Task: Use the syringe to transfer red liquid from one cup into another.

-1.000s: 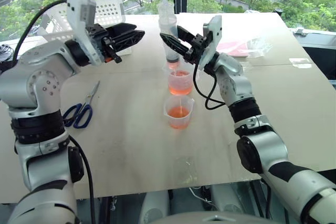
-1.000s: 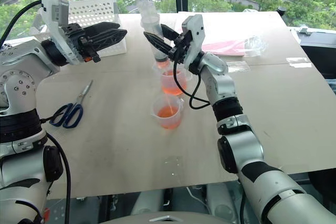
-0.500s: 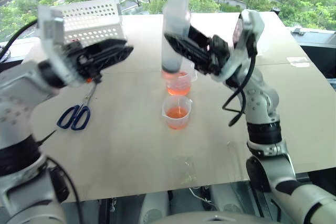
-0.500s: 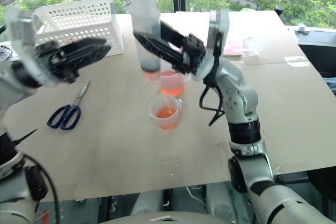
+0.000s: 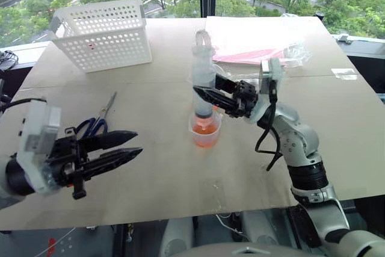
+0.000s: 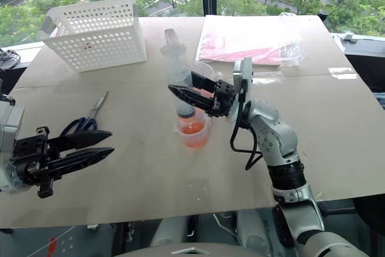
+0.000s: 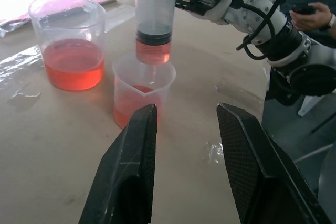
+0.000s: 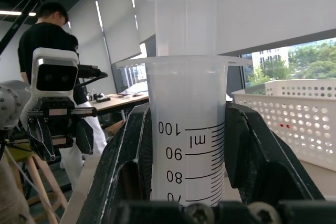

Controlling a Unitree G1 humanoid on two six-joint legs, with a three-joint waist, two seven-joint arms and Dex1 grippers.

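The right tool [image 5: 201, 93] clamps the syringe [image 5: 203, 82] upright, its tip over the smaller cup [image 5: 206, 132] of red liquid [image 7: 131, 111] mid-table. The left tool [image 5: 131, 145], fingers apart and empty, hovers near left.

The smaller cup [image 5: 205, 132] stands near the middle of the surface [image 5: 162, 173]. The beaker [image 7: 68, 45] stands just behind it. The syringe [image 5: 203, 82] is upright directly above the smaller cup, tip down, between the fingers of the right gripper [image 5: 207, 95]. The scissors [image 5: 96, 121] lie to the left. The basket [image 5: 105, 33] stands at the far left. The left gripper [image 5: 129, 145] hovers left of the cups, well apart.
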